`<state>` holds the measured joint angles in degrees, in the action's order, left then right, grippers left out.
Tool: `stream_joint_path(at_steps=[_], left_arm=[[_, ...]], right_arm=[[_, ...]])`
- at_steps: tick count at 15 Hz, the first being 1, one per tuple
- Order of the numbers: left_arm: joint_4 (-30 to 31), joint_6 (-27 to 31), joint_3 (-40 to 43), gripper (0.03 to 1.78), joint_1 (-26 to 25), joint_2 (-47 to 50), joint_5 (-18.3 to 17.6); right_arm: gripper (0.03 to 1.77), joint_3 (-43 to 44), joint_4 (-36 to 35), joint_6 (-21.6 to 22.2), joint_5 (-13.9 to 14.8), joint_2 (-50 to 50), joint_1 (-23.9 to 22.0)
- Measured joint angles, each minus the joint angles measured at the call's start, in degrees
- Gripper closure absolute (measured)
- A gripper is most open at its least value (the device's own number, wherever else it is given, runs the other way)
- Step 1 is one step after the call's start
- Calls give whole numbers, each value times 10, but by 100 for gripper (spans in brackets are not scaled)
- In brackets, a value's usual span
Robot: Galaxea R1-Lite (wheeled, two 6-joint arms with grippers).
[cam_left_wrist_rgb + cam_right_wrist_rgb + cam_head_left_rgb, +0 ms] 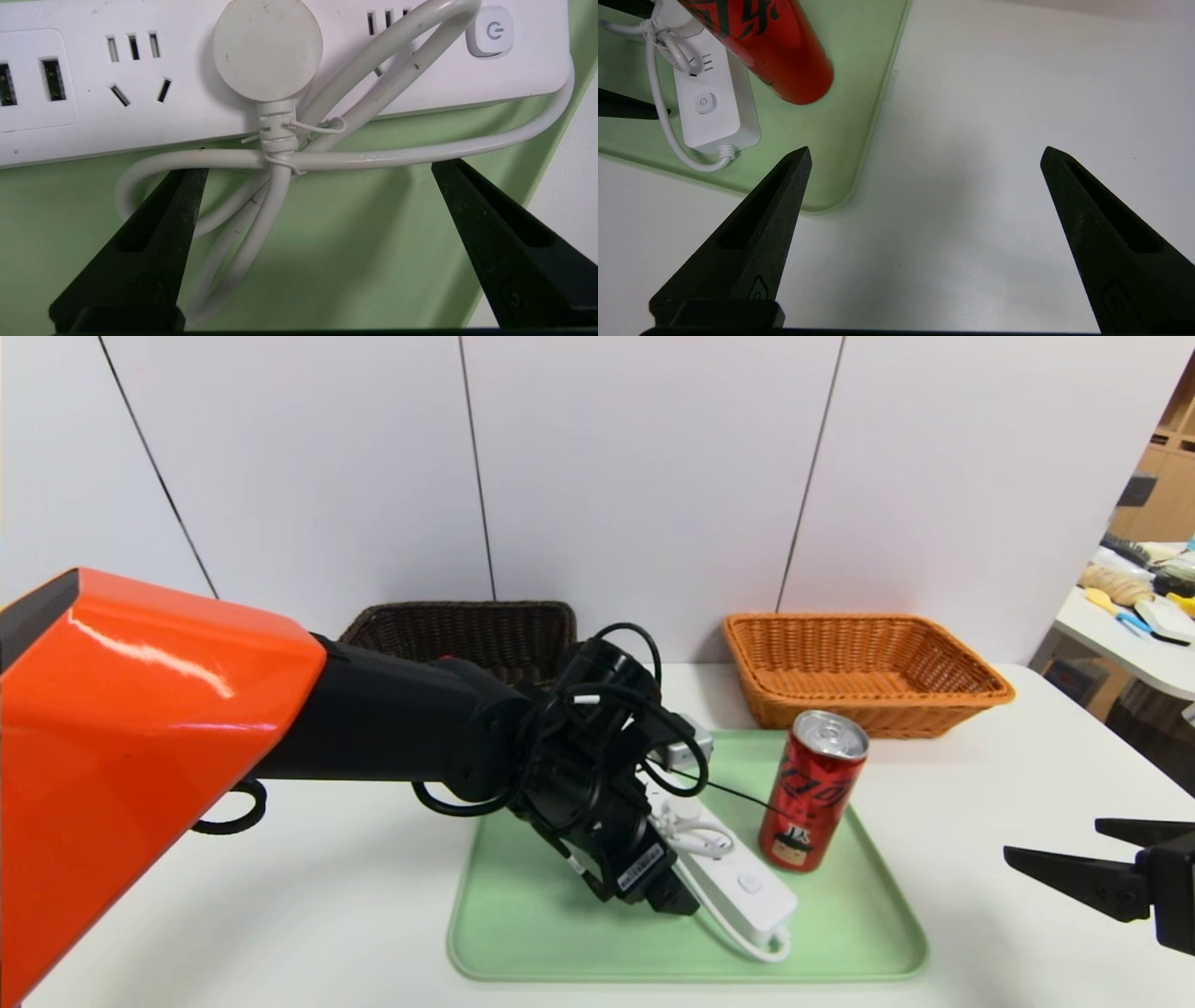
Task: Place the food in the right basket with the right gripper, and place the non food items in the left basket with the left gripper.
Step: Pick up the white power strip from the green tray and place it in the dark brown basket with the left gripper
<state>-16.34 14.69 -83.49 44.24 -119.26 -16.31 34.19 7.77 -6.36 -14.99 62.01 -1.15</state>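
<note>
Pickup of the power strip point(140, 93) was in hand: the left gripper point(317, 172) was down, jaws apart, at its cord point(373, 161). Next it likely needed only closing (right gripper point(924, 158) idle, also apart).

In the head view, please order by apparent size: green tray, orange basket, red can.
1. green tray, nearest the camera
2. orange basket, farther back, so true size is unsure
3. red can
</note>
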Motion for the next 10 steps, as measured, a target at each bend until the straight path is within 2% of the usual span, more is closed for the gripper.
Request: stream_joint_path(at_steps=[1, 4, 8, 9, 10], left_arm=[[0, 0, 1, 12, -1, 0, 0], [0, 1, 3, 63, -1, -2, 9], [0, 1, 4, 107, -1, -3, 11], [0, 2, 4, 146, -1, -3, 12], [1, 5, 4, 166, -1, -4, 17]], right_arm=[[10, 0, 0, 0, 0, 0, 0], [10, 0, 0, 0, 0, -2, 0], [10, 0, 0, 0, 0, -3, 0], [10, 0, 0, 0, 0, -4, 0], [10, 1, 0, 0, 0, -6, 0]])
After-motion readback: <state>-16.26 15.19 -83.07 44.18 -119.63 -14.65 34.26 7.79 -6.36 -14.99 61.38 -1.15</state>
